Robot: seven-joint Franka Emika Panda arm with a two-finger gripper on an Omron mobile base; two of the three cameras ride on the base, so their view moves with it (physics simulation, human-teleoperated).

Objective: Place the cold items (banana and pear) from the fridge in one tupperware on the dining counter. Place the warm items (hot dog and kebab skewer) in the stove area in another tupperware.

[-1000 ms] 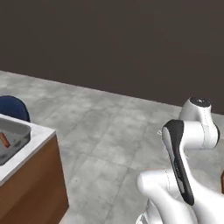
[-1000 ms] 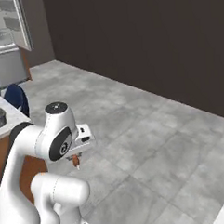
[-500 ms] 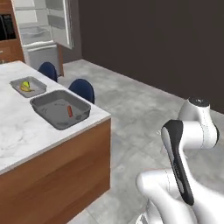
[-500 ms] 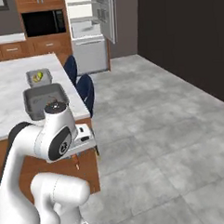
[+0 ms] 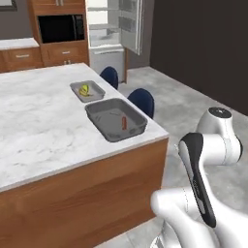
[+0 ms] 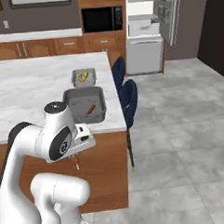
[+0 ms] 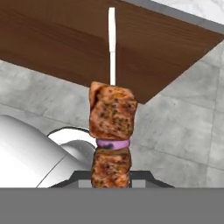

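— Where do the trays sit?

— Both are on the tabletop near its right edge. The another tupperware lies close to the near right corner with a hot dog inside it. Just beyond it along the same edge is the one tupperware, holding the banana; something greenish beside the banana may be the pear, but it is too small to tell.

— And the end effector?

— The end effector hangs below the tabletop's edge, in front of the wooden base, closed on the kebab skewer. In the hand view browned meat chunks with a purple slice between them rise from the fingertips, the pale stick pointing away.

— The fridge?

— The fridge stands open at the back wall, past two blue chairs.
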